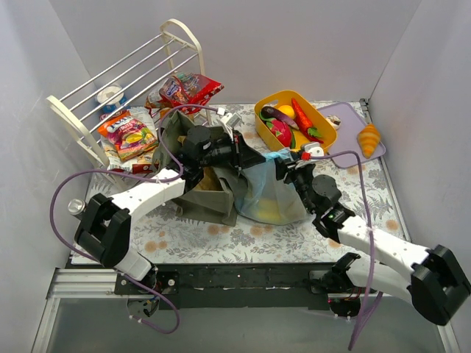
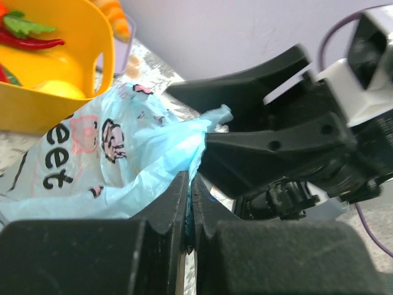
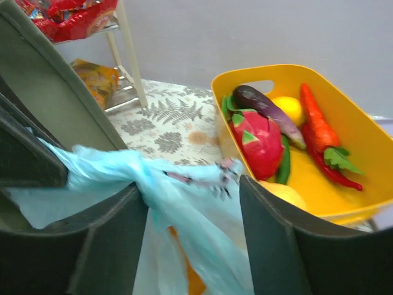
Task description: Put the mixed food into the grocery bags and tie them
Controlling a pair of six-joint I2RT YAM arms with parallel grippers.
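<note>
Grey walls (image 1: 294, 44) stand round my leafy table (image 1: 221, 239). The green tote (image 1: 199, 204) sits mid-table, and the blue bag (image 1: 268, 198) touches its right side. My left gripper (image 2: 189, 178) pinches the bag's twisted top tight. My right gripper (image 3: 190, 196) has its fingers apart around that twist.

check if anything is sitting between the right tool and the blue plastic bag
Nothing visible does. The light-blue plastic bag has its twisted neck lying right between the open fingers of the right tool. The left tool is pinched shut on the same bag. The yellow tub sits beyond the fingers, not in the gap.
</note>
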